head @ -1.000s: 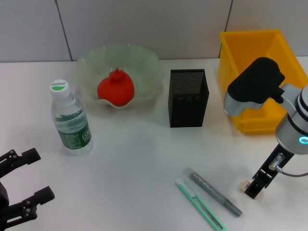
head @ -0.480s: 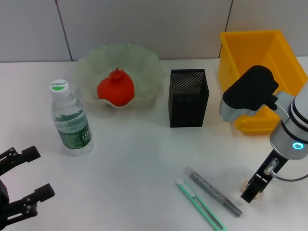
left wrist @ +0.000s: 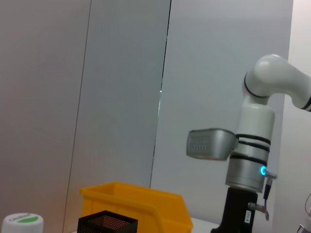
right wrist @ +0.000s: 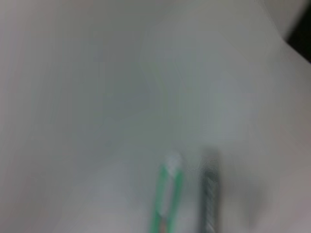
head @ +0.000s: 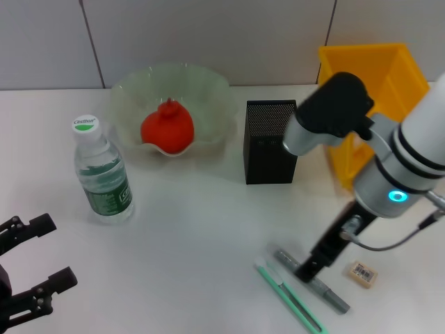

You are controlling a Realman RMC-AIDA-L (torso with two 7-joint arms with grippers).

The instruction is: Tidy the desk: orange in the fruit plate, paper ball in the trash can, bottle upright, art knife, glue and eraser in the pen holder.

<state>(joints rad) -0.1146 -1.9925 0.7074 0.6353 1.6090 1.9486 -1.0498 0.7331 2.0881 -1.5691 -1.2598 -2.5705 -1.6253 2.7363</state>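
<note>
The orange [head: 167, 129] lies in the glass fruit plate [head: 208, 90]. The bottle [head: 102, 172] stands upright at the left. The black mesh pen holder [head: 272, 141] stands mid-table. A grey glue pen [head: 325, 292] and a green art knife [head: 288, 296] lie side by side in front; both show in the right wrist view, knife [right wrist: 167, 194] and glue pen [right wrist: 209, 194]. The eraser [head: 363, 273] lies on the table to their right. My right gripper [head: 309, 268] is low over the glue pen's middle. My left gripper [head: 31, 278] is open and empty at the front left. No paper ball is in view.
A yellow bin [head: 375, 83] stands at the back right, beside the pen holder. The left wrist view shows the right arm [left wrist: 252, 160], the bin [left wrist: 136, 199], the pen holder's rim [left wrist: 104, 223] and the bottle cap [left wrist: 22, 222].
My right arm has swung left, from beside the eraser to over the grey glue pen. The eraser now lies uncovered on the table. The left arm has not moved.
</note>
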